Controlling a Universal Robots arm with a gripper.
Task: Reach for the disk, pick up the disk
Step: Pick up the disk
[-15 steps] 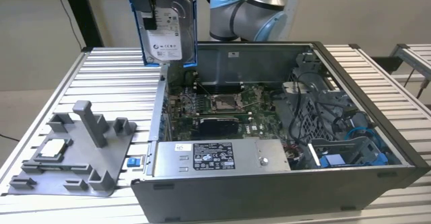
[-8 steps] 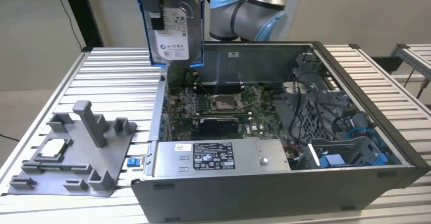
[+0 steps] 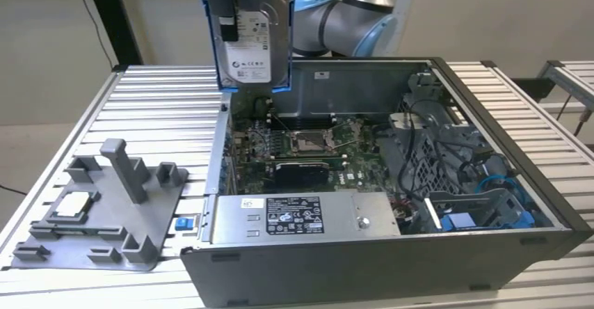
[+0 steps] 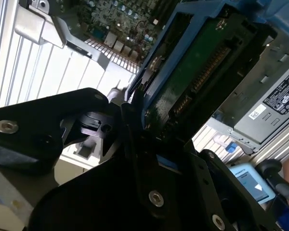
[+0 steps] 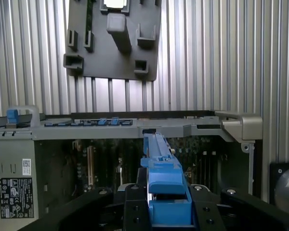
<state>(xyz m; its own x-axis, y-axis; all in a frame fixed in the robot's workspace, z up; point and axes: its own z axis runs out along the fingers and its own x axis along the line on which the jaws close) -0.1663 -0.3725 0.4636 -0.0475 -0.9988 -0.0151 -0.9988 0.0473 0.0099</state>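
Exterior view: I hold the disk [image 3: 252, 37] upright, high over the far corner of the open case [image 3: 519, 204] on the exterior view's left. Its white label [image 3: 249, 62] is turned toward this camera and a blue rail [image 3: 286, 37] runs down its edge. The disk touches nothing below it, and the arm [image 3: 357, 17] stands behind it. My gripper [image 5: 167, 197] is clamped on the disk. In the first wrist view the blue rail runs edge-on straight out between my two black fingers [image 5: 133, 204], which sit tight against either side. I judge that I grip it across its thin dimension because the flat faces give my pads the broadest hold. Letting it hang straight down also keeps its weight from twisting in the grip. In the second wrist view its green circuit board [image 4: 197, 77] faces the lens, framed in blue, with one black finger lying against it. Below, the motherboard [image 3: 307, 142] and power supply [image 3: 297, 215] lie inside the case. A grey fixture [image 3: 130, 218] carrying a small chip [image 3: 74, 203] sits on the slatted table [image 3: 158, 93], well apart from the disk. With the disk clear of the case, the pick-up looks done.
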